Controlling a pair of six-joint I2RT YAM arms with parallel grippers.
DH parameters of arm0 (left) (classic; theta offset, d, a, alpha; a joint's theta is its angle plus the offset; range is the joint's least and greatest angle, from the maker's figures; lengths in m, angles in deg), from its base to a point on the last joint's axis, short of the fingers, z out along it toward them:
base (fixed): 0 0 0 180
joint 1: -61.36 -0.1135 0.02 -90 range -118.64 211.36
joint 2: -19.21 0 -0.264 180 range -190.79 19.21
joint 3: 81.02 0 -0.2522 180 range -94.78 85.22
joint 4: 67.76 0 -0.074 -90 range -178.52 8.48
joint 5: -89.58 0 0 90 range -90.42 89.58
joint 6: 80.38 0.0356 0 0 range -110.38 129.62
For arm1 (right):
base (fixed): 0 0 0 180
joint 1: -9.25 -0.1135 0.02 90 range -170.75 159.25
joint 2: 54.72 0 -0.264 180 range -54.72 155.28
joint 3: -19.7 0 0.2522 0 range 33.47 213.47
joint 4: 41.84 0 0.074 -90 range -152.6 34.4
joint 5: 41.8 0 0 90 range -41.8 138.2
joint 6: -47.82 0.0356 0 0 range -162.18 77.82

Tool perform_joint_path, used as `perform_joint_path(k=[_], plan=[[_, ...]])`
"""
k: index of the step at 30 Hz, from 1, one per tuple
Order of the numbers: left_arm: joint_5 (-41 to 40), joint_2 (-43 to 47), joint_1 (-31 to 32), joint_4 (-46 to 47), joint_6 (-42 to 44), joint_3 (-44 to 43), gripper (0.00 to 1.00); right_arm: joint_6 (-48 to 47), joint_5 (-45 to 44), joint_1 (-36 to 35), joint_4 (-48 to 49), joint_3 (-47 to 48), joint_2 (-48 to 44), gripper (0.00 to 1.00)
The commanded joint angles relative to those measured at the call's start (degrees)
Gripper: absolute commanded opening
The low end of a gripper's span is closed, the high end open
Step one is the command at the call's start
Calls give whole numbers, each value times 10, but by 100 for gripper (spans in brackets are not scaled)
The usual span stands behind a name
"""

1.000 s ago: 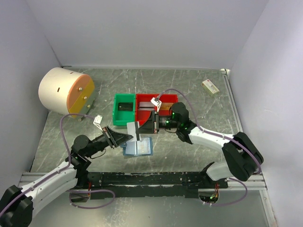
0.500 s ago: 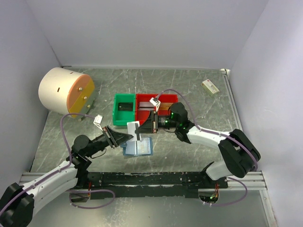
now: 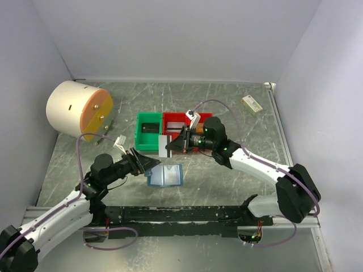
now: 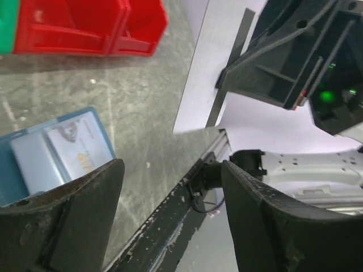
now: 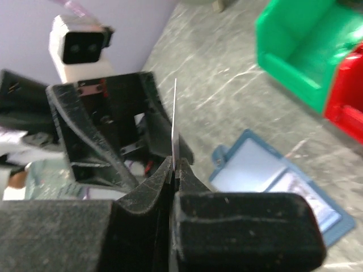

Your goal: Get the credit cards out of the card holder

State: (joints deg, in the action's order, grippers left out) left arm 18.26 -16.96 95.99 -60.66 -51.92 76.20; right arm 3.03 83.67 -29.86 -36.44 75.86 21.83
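Top external view, listed near to far.

1. Left tool [image 3: 148,165]: well above the bench [image 3: 238,175]; fingers spread and gripping nothing; aimed toward the card holder.
2. Card holder [image 3: 165,176]: blue; lying open and flat on the bench just beside the left tool, nearer than the bins; the left wrist view shows a pale card with gold marks [image 4: 79,150] tucked into one half; whether the other half holds a card cannot be told.
3. Right tool [image 3: 171,145]: clenched on a white credit card [image 3: 163,146]; raised off the bench between the holder and the green bin; in the right wrist view the card is edge-on, pinched by one margin, with most of it standing free.
4. Green bin [image 3: 148,131] and red bin [image 3: 187,121]: touching side by side; something dark lies in the green one.
5. White drum with an orange face [image 3: 76,107]: far left.
6. Small cream box [image 3: 252,103]: far right corner.

Handling note, as a judgement: one card is out and at least one remains; the step in hand is setting the lifted card down. The pinch is narrow and the card thin, so the grip should stay firm; carry the card clear of the left tool's spread fingers; lower it close to a surface before letting go, or it may flutter or slide. For the tucked card, the holder looks light enough to shift, so one tool should pin it flat while the other draws the card along the slot.
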Motion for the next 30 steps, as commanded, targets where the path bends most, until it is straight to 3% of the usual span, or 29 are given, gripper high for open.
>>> perform_joint_path(k=[1, 5, 11, 18, 30], plan=[[-71, 8, -3, -166, 55, -53, 82, -85, -142, 5, -117, 28, -25, 0], [-109, -3, -3, -235, 79, -87, 84, -129, -230, 5, -165, 51, -29, 0], [-132, -32, -3, -270, 92, -108, 92, -185, -284, 5, -211, 86, -16, 0], [-123, -49, -3, -285, 87, -124, 95, -218, -346, 5, -196, 97, -3, 0], [-151, 19, -3, -394, 79, -161, 95, -248, -424, 5, -113, 112, 12, 0]])
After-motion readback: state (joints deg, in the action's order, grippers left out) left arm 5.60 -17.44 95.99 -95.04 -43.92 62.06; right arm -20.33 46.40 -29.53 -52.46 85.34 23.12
